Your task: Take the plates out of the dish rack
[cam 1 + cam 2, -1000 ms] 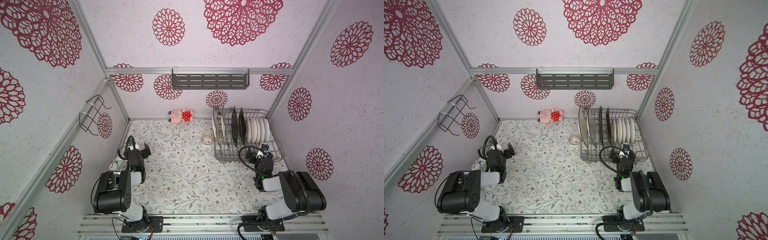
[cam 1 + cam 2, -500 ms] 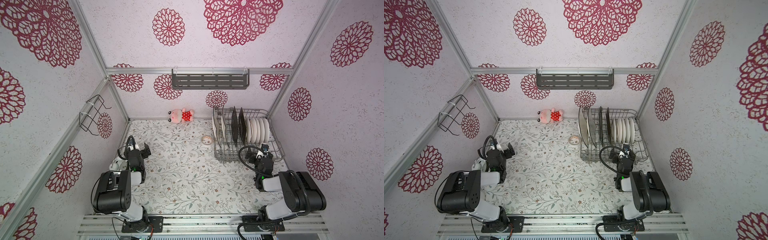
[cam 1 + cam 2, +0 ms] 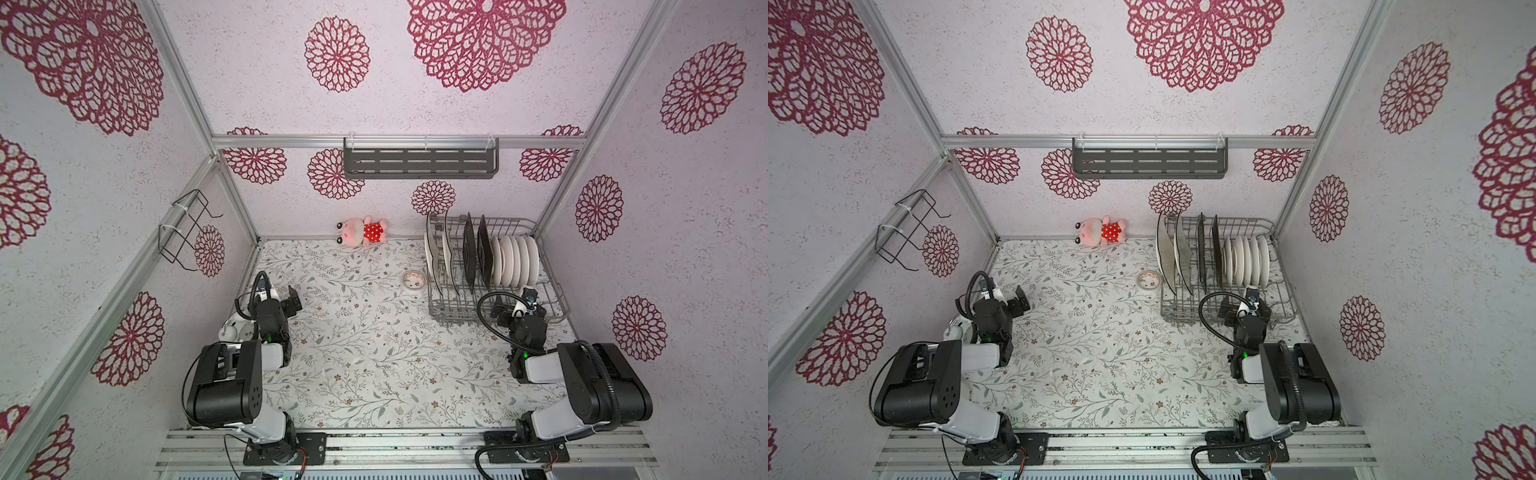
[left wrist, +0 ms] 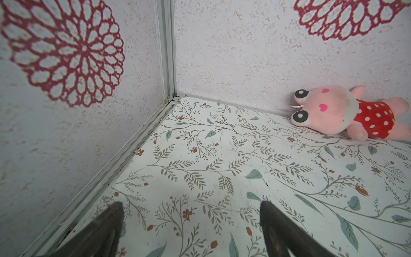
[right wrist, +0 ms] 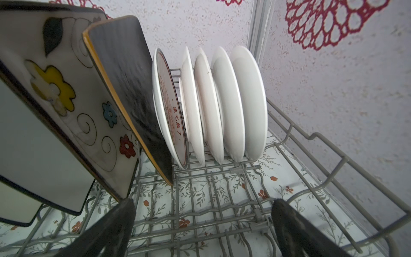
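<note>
The right pincer gaped wide over the dish rack, facing tine-propped round white plates, likely lining up; the left pincer hung wide, empty.

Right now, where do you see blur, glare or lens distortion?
Both top views: even light, sharp, wide-angle splay at the edges. Right wrist view: round white plates sharp, soft sheen only; right end effector dark and out of focus. Left wrist view: plush toy sharp, left end effector blurred.

The mug sat half hidden behind my left arm; the square plates ran past my right wrist view's edge.
</note>
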You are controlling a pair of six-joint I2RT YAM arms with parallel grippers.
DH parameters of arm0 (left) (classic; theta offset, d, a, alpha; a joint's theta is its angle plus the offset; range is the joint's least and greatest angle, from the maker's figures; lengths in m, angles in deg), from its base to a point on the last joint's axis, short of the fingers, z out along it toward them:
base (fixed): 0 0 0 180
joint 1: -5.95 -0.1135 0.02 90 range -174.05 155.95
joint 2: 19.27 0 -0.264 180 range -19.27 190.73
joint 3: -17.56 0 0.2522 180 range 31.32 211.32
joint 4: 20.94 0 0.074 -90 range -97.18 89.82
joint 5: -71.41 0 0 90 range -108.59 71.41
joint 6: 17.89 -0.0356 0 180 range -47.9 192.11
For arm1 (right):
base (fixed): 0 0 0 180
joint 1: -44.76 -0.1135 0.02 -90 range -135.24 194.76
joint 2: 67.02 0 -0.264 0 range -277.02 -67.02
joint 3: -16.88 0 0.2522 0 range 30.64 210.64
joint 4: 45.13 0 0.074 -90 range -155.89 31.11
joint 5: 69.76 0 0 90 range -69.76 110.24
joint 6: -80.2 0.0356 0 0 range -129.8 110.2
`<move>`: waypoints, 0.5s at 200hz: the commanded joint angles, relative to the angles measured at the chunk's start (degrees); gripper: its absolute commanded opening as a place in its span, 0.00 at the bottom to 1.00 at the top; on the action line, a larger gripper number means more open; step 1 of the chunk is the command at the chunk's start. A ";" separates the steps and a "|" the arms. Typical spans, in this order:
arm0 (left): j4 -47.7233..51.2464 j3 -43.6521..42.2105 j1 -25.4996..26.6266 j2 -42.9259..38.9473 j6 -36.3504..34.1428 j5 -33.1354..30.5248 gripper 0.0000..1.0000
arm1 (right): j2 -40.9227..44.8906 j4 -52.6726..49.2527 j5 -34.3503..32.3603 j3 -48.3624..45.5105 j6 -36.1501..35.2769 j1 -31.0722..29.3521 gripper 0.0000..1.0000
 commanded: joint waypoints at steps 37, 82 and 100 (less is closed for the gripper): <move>0.17 -0.36 0.13 0.13 -0.32 0.30 0.97 | -0.91 -3.21 0.38 0.61 -0.97 0.00 0.99; 2.95 -0.01 2.62 -3.34 -1.55 -5.31 0.97 | -0.91 -3.11 0.50 0.44 -1.05 0.03 0.99; 15.76 4.91 5.65 -9.25 -3.93 -8.36 0.97 | -0.76 -2.84 0.79 0.33 -1.39 0.01 0.99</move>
